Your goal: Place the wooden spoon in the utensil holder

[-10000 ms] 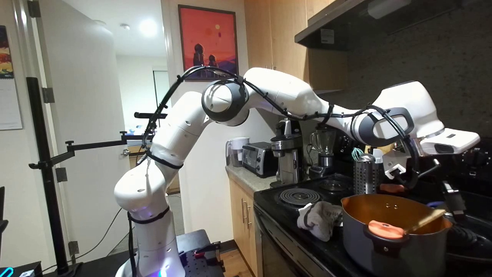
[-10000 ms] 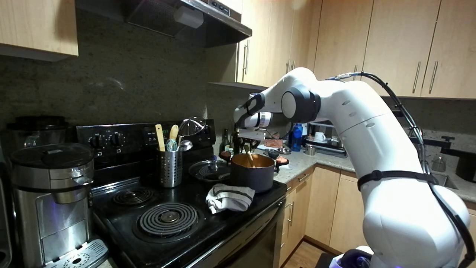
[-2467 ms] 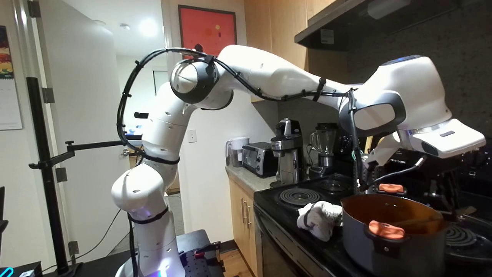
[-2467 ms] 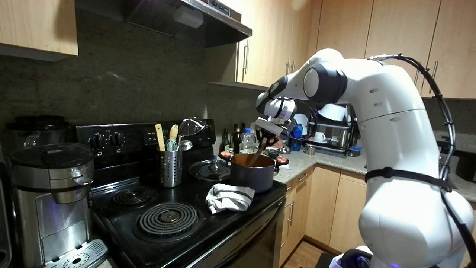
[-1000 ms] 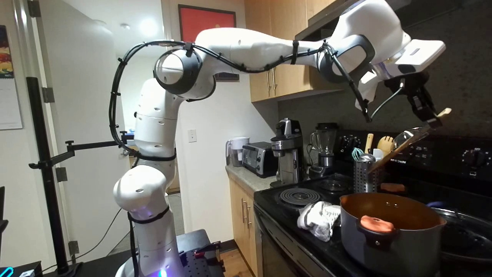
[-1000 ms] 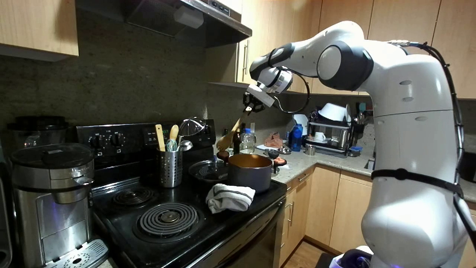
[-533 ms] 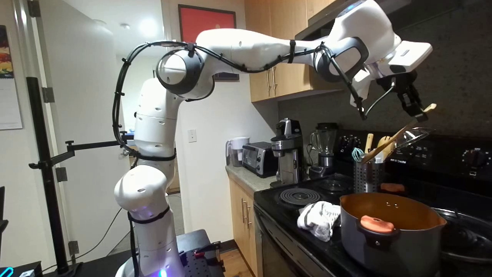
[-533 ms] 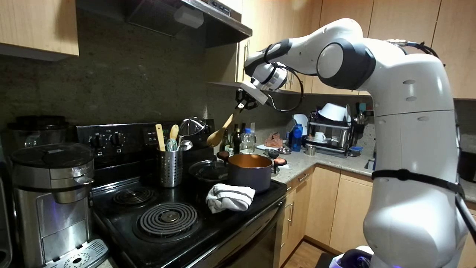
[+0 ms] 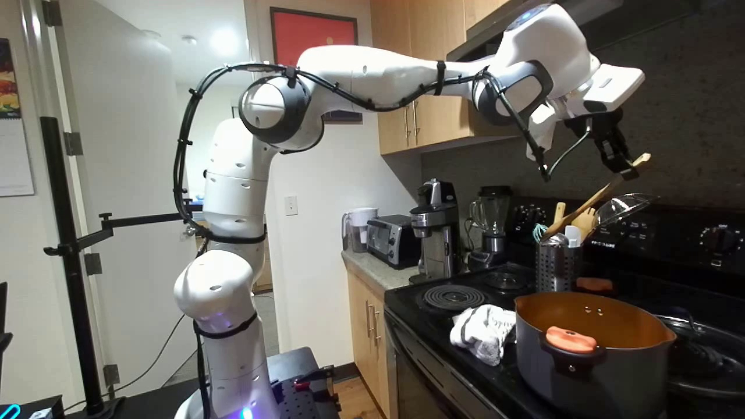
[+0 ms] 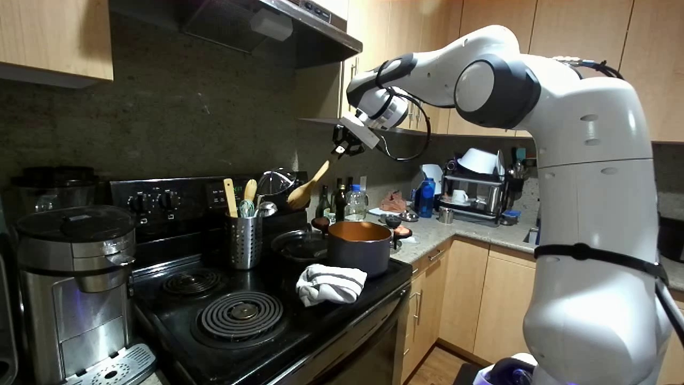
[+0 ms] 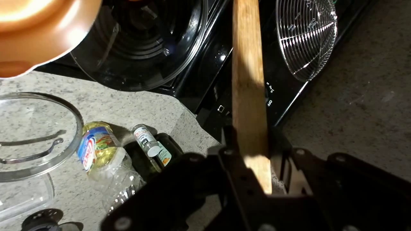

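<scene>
1. The claw (image 11: 253, 139) is gripping the wooden spoon (image 11: 249, 93) near the end of its handle; the spoon slants in mid-air, bowl end lower.
2. The perforated steel utensil holder (image 10: 246, 246) stands upright toward the back of the stove (image 10: 310, 323). The spoon is outside it: in an exterior view a gap shows between bowl and rim.
3. The step in hand, I judge, is carrying the spoon to the holder. Bring the bowl over the mouth, and swing the handle nearer upright before lowering.
4. Go down slowly: held so far up the handle, the spoon could twist if its bowl catches. Release only once the holder's wall supports it.
5. The wire strainer (image 11: 306, 35), ladle (image 10: 267, 209) and teal whisk (image 10: 247, 208) crowd the mouth; which slot is free I cannot tell. Coming from above seems safest.
6. The orange-lined pot (image 10: 359, 259), with a striped dish towel (image 10: 331, 283) near it, and the glass lid (image 11: 139, 41) sit lower and probably won't obstruct this path.
</scene>
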